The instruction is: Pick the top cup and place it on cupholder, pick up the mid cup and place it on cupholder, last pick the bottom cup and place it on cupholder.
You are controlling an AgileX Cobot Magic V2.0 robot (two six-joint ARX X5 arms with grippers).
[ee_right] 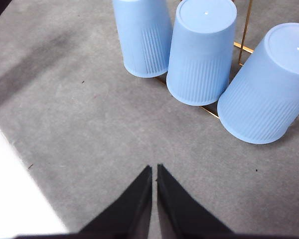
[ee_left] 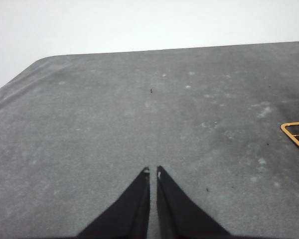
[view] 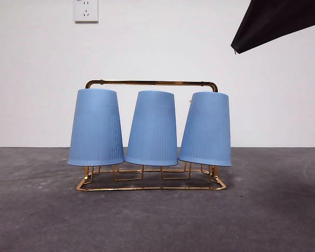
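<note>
Front view: three blue cups [view: 153, 128] sit upside down on the cupholder [view: 151, 83], prongs keeping them upright. Left wrist: left gripper [ee_left: 152, 172] fingers closed, empty, above bare surface [ee_left: 114, 114]. Right wrist: right gripper [ee_right: 153, 169] closed, empty, near the cups.

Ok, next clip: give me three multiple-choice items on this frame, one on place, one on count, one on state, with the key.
1. Where are the ribbed blue plastic cups?
A. Stacked on the table
B. Upside down on the gold wire cupholder
C. In a gripper

2. How many cups?
A. Two
B. Three
C. Four

3. What does the right gripper hold?
A. A cup
B. The rack
C. Nothing

Key: 1 B, mouths down over the rack's base; 2 B, three side by side under the arched bar; 3 C, its jaws meet above bare grey table, as do those of the left gripper.
</note>
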